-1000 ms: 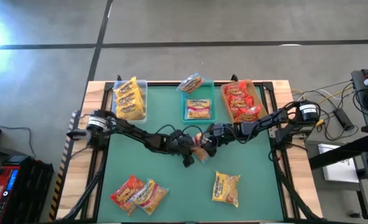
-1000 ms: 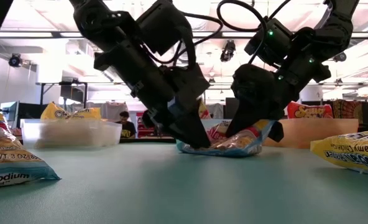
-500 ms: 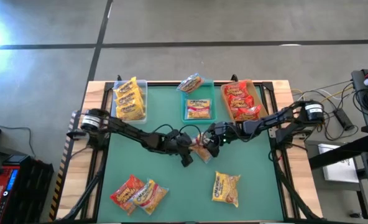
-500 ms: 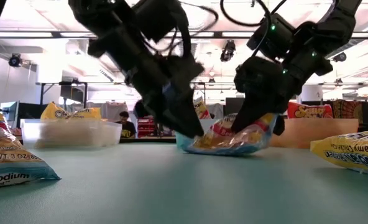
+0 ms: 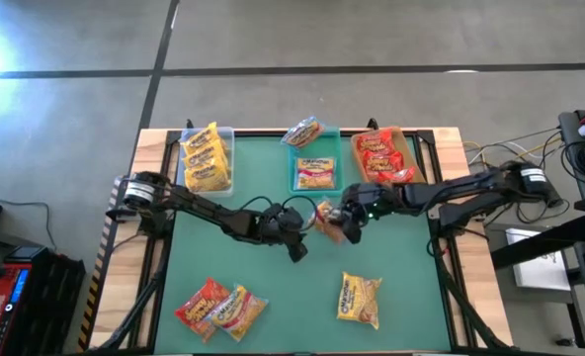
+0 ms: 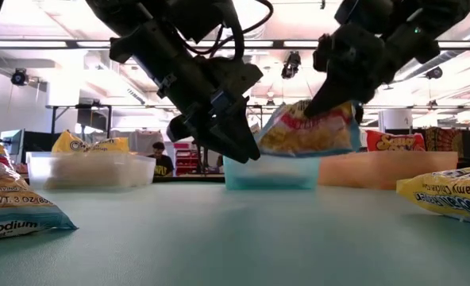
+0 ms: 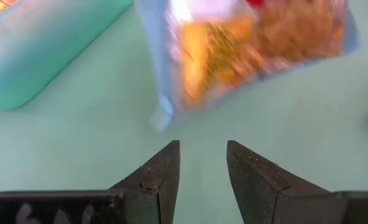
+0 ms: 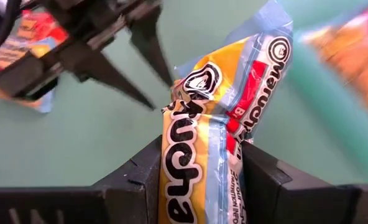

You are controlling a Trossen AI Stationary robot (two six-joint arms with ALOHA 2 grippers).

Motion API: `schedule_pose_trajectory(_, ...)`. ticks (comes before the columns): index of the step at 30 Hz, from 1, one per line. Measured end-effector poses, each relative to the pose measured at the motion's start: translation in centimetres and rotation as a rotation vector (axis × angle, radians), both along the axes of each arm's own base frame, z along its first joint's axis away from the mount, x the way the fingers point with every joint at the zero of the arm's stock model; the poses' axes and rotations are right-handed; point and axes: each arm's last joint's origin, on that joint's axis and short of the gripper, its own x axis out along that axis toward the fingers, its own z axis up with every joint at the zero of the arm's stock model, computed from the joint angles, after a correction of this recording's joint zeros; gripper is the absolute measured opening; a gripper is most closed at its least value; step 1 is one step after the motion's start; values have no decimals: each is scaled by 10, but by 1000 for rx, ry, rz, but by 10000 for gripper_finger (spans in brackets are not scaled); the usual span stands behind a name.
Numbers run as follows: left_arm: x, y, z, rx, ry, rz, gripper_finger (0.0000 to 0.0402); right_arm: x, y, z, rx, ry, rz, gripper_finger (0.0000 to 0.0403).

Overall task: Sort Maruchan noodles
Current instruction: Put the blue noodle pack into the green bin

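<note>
1. The right gripper pinches a multicoloured Maruchan packet, lifted clear of mid-table.
2. The left gripper hangs just beside it, fingers narrowly parted and empty.
3. I'd carry it level toward the teal bin near the table's far edge, keeping the grip firm.

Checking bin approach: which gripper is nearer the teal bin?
Right. The right gripper, holding a noodle packet, hovers just short of the teal bin; the left gripper, empty, sits farther back.
</note>
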Motion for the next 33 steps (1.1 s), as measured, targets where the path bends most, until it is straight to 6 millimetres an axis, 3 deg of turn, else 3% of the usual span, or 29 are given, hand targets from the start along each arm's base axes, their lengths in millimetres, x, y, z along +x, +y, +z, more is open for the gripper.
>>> schedule_pose_trajectory(7, 0, 1, 0, 23, -8, 30, 116, -8, -15, 14, -182, -44, -31, 134)
schedule_pose_trajectory(15, 0, 4, 2, 66, -11, 63, 116, -10, -45, 21, -477, -44, -151, 117)
schedule_pose_trajectory(23, -1, 9, 2, 69, 1, 77, 116, -9, -68, 36, -761, -119, -127, 113)
schedule_pose_trajectory(28, 0, 13, 2, 69, 0, 86, 116, -6, -85, 34, -871, -115, -147, 112)
schedule_pose_trajectory(33, 0, 14, 2, 82, -1, 102, 116, 2, -101, 19, -845, -120, -148, 109)
